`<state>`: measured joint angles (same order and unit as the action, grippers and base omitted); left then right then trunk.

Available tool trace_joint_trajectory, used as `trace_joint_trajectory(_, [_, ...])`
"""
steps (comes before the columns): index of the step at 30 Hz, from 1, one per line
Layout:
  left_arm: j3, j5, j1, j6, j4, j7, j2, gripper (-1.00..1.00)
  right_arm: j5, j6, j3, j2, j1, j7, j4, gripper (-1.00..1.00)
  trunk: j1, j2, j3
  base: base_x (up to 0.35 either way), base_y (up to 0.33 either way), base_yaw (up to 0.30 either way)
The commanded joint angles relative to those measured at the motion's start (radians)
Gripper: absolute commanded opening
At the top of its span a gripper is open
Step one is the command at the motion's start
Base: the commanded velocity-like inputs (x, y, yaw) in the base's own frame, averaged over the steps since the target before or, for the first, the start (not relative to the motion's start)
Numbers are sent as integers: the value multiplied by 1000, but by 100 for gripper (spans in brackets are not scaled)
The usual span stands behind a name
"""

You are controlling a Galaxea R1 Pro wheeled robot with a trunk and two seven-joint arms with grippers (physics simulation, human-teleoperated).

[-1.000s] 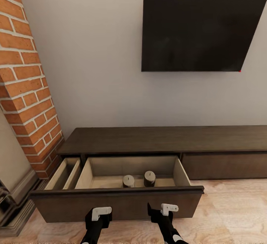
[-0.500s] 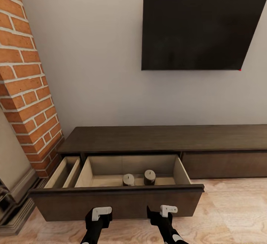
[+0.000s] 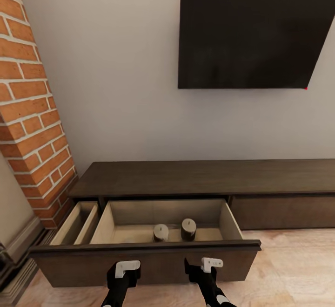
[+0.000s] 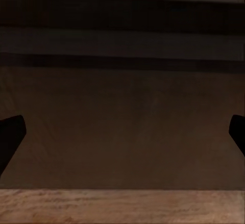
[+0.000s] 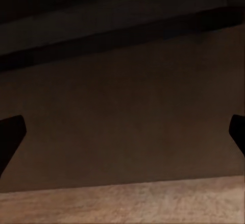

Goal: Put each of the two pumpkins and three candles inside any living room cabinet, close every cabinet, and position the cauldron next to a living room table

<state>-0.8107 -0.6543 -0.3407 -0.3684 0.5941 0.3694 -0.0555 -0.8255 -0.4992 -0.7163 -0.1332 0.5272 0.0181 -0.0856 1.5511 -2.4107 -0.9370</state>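
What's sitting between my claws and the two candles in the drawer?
The pulled-out drawer's dark front panel. In the head view it stands between both claws, left claw and right claw, and the candles, which stand upright behind it on the drawer floor.

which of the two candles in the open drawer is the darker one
The right-hand candle, nearer the right gripper; it is dark brown, while the left candle looks paler grey.

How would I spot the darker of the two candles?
Below the wall television, the long dark cabinet has a wide drawer pulled open. Two candles stand inside it; the darker candle is the right-hand, slightly taller one, beside the paler candle.
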Motion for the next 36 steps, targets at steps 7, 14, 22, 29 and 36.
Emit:
trace_joint_trajectory(7, [-9,-7,-1,-4,1,8,-1,100,-9,-4,-8,0,1,3,1,100,0,0,-1,243,0,0])
trace_joint_trajectory(14, [-8,-10,-1,-4,1,7,-1,100,-9,-4,-8,0,1,3,1,100,0,0,-1,96,0,0])
trace_joint_trajectory(22, [-8,-10,-1,-4,1,6,-1,100,-9,-4,-8,0,1,3,1,100,0,0,-1,204,0,0])
trace_joint_trajectory(29, [-8,-9,-1,-4,1,6,-1,100,-9,-4,-8,0,1,3,1,100,0,0,-1,306,0,0])
trace_joint_trajectory(36, [-8,-8,-1,-4,1,6,-1,100,-8,-4,-8,0,1,3,1,100,0,0,-1,303,0,0])
